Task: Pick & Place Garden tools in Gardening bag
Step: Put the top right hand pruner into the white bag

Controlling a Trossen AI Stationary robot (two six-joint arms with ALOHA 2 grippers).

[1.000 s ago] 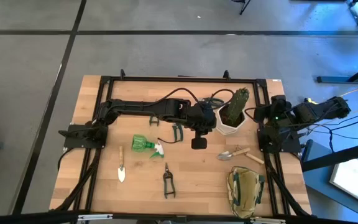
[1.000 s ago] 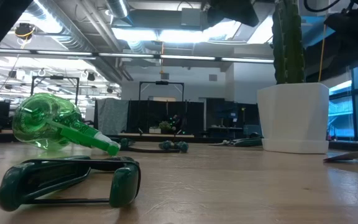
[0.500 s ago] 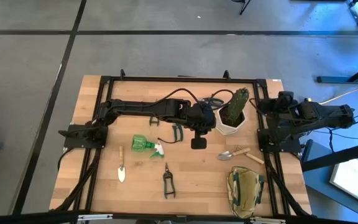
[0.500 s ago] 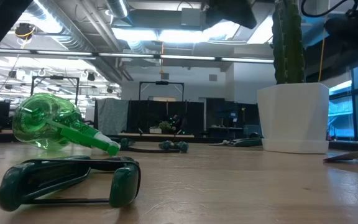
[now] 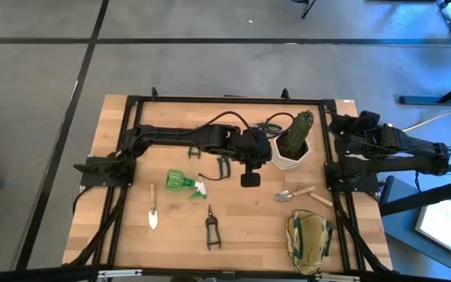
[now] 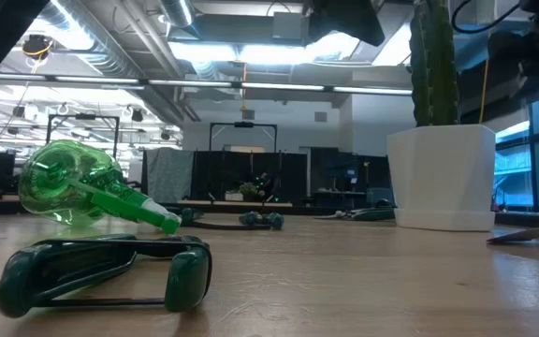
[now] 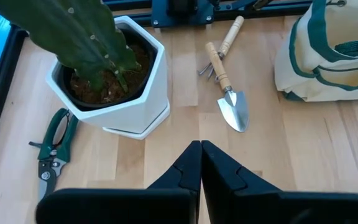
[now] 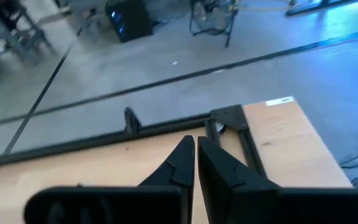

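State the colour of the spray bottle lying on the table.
Translucent green; the spray bottle shows best in the low view.

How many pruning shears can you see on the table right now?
3. One pair lies at the front centre, one sits just right of the spray bottle, and one lies to the back left of the white cactus pot. Others could be hidden under the left arm.

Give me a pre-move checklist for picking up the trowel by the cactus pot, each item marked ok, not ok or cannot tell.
1. Left claw empty: ok.
2. Left claw open for a grasp: not ok, shut.
3. Trowel unobstructed: not ok, a second tool lies against its handle.
4. Gardening bag mouth open: cannot tell.
5. Right claw clear of the tools: ok, shut above the table's far corner.
6. Cactus pot close beside the reach: ok, keep clear.
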